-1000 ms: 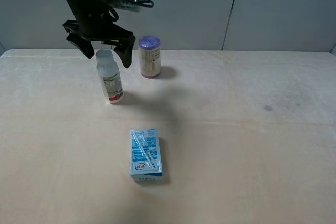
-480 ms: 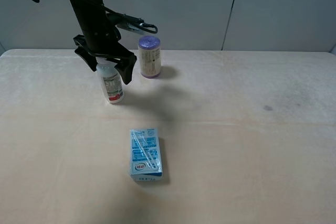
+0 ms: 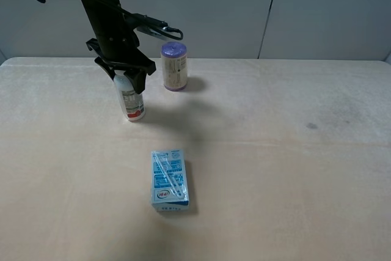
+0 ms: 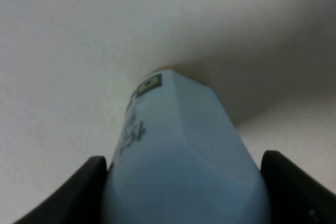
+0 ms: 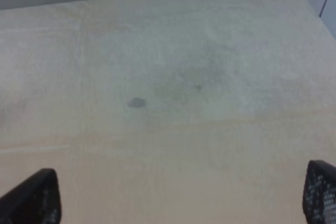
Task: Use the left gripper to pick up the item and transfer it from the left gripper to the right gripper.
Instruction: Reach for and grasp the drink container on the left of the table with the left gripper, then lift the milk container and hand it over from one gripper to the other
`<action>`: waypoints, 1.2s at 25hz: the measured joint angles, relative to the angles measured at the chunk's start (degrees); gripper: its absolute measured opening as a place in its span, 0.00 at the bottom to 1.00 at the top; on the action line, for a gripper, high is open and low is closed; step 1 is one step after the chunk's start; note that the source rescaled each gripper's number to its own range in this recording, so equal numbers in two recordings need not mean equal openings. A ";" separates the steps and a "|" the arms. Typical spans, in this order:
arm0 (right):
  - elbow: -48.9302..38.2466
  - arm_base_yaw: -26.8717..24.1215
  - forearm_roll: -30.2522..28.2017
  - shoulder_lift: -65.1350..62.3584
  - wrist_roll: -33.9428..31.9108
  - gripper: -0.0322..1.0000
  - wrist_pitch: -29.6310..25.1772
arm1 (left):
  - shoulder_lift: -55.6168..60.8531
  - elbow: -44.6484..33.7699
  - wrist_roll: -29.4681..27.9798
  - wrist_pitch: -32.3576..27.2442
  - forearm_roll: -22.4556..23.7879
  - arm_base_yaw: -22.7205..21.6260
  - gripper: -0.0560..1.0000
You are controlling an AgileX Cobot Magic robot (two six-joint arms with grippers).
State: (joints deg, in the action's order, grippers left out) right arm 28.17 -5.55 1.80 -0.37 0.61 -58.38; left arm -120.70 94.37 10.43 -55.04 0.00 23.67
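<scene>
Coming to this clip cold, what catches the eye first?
The black left gripper is closed around the top of the upright white bottle, far left on the table. A purple-lidded jar stands just beside it, and a blue-and-white carton lies flat nearer the camera.

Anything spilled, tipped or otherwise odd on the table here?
Only a small dark stain on the table, right of centre and apart from everything else. The bottle stands upright with the left tool closed on its top. The jar is upright and the carton lies flat. Nothing is spilled.
</scene>
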 joint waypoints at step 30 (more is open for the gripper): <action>0.00 0.00 0.00 0.00 0.00 1.00 -0.02 | 10.20 10.66 -5.44 -11.62 -6.97 0.00 0.06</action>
State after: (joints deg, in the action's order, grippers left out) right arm 28.17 -5.55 1.80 -0.37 0.61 -58.40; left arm -110.50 105.03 4.99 -66.65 -6.97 23.67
